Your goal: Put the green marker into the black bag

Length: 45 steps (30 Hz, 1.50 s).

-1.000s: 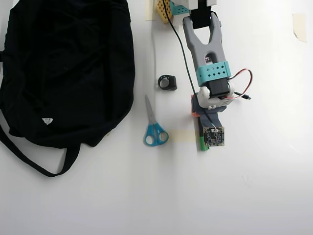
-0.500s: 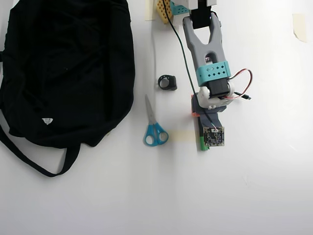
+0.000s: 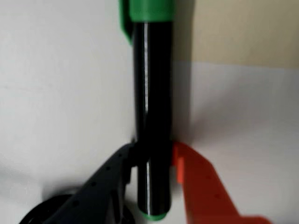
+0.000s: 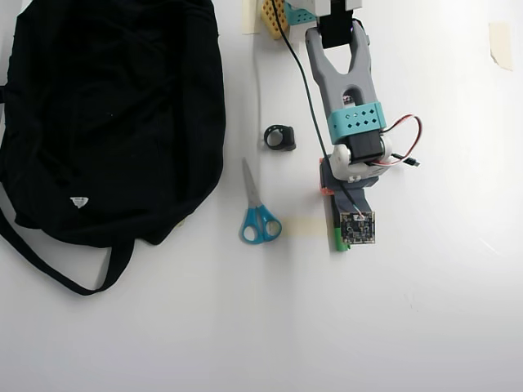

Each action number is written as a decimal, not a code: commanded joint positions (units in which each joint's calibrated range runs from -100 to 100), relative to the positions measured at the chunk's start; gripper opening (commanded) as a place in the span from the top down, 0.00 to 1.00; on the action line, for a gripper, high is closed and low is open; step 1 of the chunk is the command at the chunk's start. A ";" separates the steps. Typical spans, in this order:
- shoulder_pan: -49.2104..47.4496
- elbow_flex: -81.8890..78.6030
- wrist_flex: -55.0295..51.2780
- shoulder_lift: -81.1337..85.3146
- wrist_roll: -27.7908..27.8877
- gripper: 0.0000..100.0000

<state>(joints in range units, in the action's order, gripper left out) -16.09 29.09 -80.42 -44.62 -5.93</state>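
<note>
The green marker [image 3: 152, 116] lay on the white bench [image 4: 425, 327], well right of the black bag [image 4: 106, 114]. The jaws stood clamped on its barrel near the tail end. It looked light, stiff and glossy, so liable to slip; a mid-barrel hold would balance better. Overhead, the arm hid most of it.
</note>
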 commanded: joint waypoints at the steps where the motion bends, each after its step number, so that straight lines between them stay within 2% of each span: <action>1: -0.21 2.27 -0.20 2.47 0.11 0.98; 8: 0.01 2.99 -0.29 3.71 0.64 0.98; 26: 0.38 15.57 -13.38 3.79 1.11 0.98; 45: 0.68 22.04 -18.80 4.38 1.16 0.98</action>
<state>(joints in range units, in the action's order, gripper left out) -15.94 48.66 -98.63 -44.62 -5.15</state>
